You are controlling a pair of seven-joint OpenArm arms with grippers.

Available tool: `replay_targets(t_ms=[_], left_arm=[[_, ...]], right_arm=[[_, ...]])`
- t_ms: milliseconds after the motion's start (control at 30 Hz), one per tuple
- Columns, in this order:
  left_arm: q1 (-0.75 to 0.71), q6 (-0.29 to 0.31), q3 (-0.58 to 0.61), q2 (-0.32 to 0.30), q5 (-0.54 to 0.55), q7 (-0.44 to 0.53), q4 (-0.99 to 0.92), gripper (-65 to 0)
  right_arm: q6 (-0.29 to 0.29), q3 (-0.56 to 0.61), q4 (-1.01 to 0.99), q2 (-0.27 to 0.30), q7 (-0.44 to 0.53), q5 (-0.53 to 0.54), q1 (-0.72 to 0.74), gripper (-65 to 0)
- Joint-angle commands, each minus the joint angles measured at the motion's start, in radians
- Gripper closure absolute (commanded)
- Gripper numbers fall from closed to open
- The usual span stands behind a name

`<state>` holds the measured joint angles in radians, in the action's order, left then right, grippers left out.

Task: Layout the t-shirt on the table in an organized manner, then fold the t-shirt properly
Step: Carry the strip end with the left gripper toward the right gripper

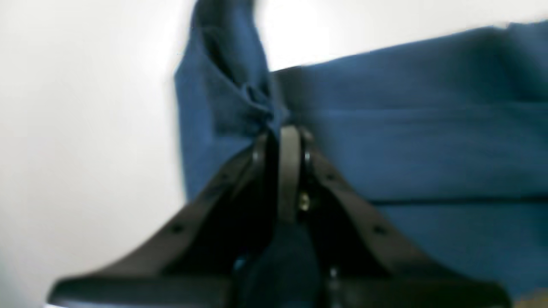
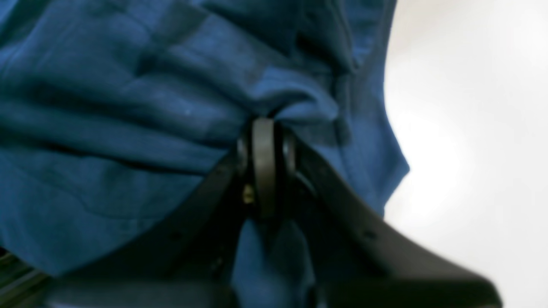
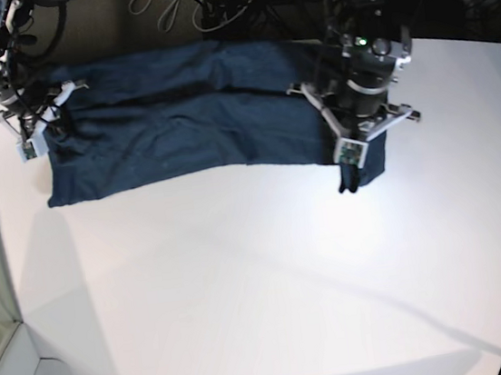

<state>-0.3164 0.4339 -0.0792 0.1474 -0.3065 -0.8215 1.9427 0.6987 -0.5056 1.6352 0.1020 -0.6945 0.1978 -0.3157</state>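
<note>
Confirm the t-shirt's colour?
Plain dark navy blue t-shirt, no pattern visible; the base view shows it best.

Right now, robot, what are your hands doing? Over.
Left hand shut on t-shirt. Right hand shut on it too. Shirt stretched across table. Nothing blocking.

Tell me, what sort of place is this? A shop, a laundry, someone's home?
Most likely a robotics lab or test bench, not a home. Two robot arms work a navy t-shirt on a bare white table, and loose cables and dark equipment crowd the far edge behind it.
</note>
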Motion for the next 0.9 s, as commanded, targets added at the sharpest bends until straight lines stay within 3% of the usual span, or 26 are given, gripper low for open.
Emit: replay_targets(t_ms=[0,200,467,867], left_arm=[[-0.003,0.006,0.046,0.010,0.011,0.018,0.019,0.0],[-0.008,-0.080,0.278,0.010,0.014,0.018,0.016,0.0],[-0.002,-0.200,0.419,0.010,0.014,0.018,0.008,0.0],[0.047,-0.209,0.533,0.010,0.016,0.017,-0.127,0.0]], right_arm=[[-0.001,0.002,0.004,0.008,-0.021,-0.008,-0.004,0.0],[-0.001,0.003,0.004,0.006,-0.023,-0.008,0.000,0.0],[-0.001,0.003,0.004,0.006,-0.023,-0.008,0.000,0.0],[-0.001,0.003,0.004,0.006,-0.023,-0.008,0.000,0.0]])
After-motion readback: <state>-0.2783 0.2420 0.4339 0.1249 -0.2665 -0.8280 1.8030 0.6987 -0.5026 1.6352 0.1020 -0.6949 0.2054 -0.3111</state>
